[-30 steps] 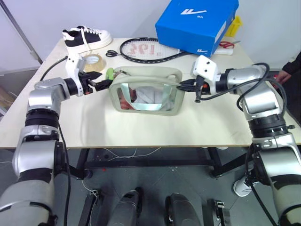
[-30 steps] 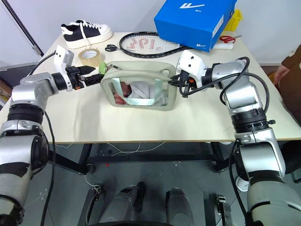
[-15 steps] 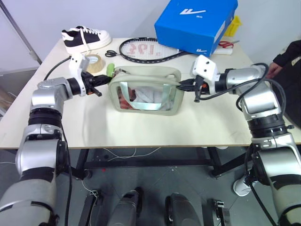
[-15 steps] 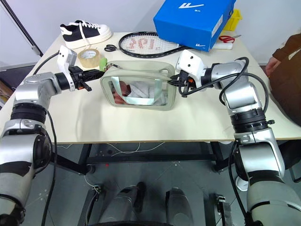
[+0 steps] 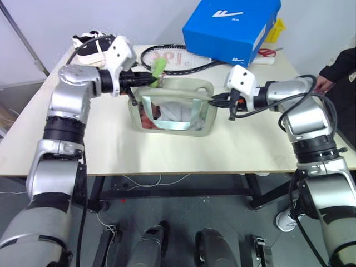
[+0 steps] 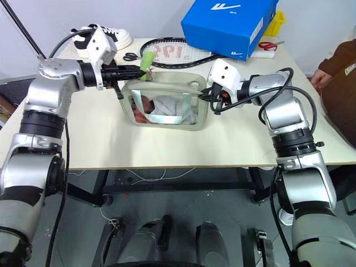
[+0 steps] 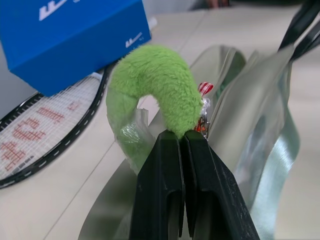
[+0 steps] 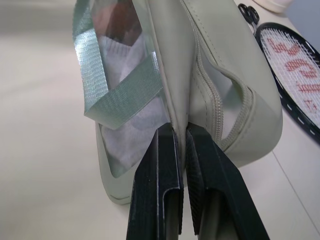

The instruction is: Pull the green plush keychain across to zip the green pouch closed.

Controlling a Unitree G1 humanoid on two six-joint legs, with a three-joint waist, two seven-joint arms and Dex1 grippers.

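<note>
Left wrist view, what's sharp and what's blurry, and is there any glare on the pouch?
Left wrist view: the green plush keychain is sharp, while the blue shoebox and racket behind are soft. Left eye view: the green pouch window shows pale reflections.

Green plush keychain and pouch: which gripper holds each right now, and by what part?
Left gripper pinches the green plush keychain at one end. Right gripper clamps the green pouch by its end seam.

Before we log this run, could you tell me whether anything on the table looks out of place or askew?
Only the green pouch: its zipper still gapes, and the end where the left tool pinches the green plush keychain sits lifted. Otherwise nothing stands out.
</note>
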